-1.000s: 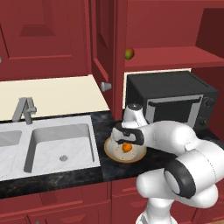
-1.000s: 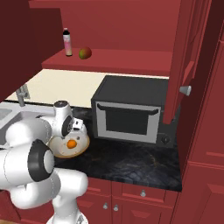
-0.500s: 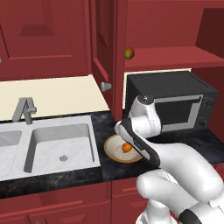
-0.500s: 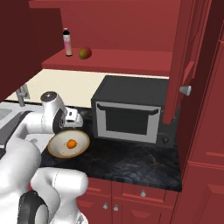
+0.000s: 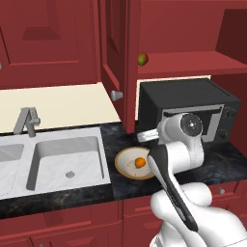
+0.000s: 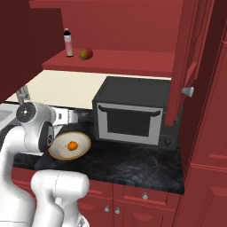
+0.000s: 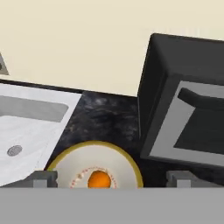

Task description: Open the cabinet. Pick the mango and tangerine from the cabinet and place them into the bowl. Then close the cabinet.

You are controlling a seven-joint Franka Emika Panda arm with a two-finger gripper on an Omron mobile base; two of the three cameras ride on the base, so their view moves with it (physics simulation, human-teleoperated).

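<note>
1. On the dark table between the sink [image 5: 67,161] and the microwave [image 5: 185,111], the bowl [image 5: 126,161] is seen lying flat, with the tangerine [image 5: 140,162] resting at its centre.
2. On the open cabinet's [image 6: 133,40] red shelf [image 6: 124,62] the mango [image 6: 86,54] is found near the left end, its long axis roughly level, beside a small upright bottle [image 6: 68,43]; that bottle is given by the right base view alone.
3. The cabinet doors are seen swung open, one knob [image 6: 188,91] facing the room.
4. The gripper [image 7: 111,178] is shown in the hand view above the bowl's near rim, the jaws set wide apart with nothing between them; the tangerine is seen just below them.
5. The faucet [image 5: 26,120] behind the sink is shown clearly in the left base view.
</note>
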